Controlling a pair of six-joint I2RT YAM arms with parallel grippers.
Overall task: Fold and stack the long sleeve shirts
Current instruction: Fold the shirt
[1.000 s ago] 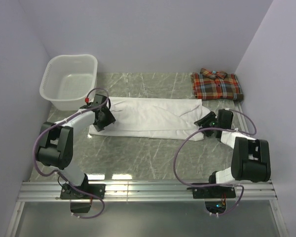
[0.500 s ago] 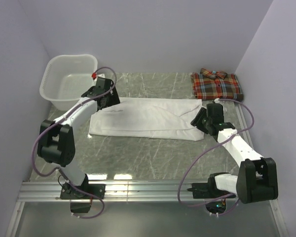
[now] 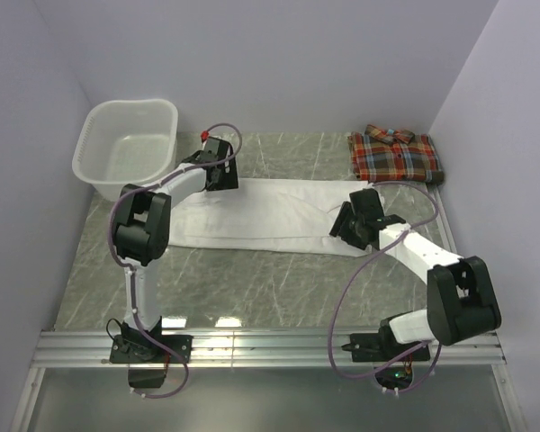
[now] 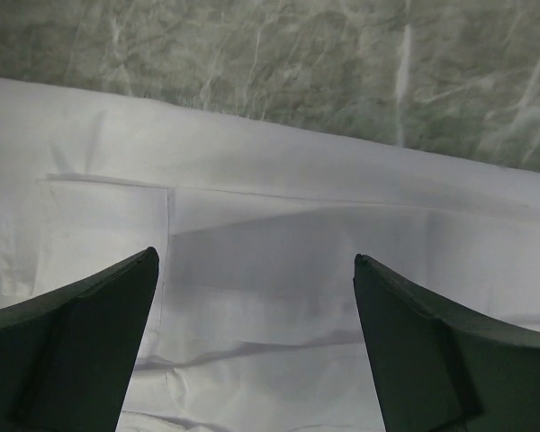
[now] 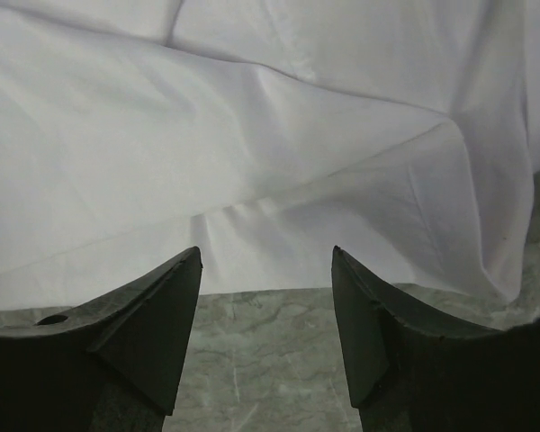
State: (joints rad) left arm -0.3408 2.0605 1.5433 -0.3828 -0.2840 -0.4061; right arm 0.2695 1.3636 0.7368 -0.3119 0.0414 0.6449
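Observation:
The white shirt (image 3: pixel 261 214) lies flat as a long band across the middle of the marble table. The plaid shirt (image 3: pixel 395 155) lies folded at the back right. My left gripper (image 3: pixel 223 173) is open and empty over the white shirt's (image 4: pixel 270 270) far left edge. My right gripper (image 3: pixel 349 221) is open and empty at the shirt's right end, its fingertips over the cloth's near edge (image 5: pixel 279 216) and bare marble.
A white plastic laundry basket (image 3: pixel 126 148) stands at the back left. Walls close in on the left, back and right. The marble table (image 3: pixel 252 288) shows bare in front of the shirt.
My left gripper has swung from the shirt's near left corner up to its far left edge. My right gripper has moved left, onto the shirt's right end.

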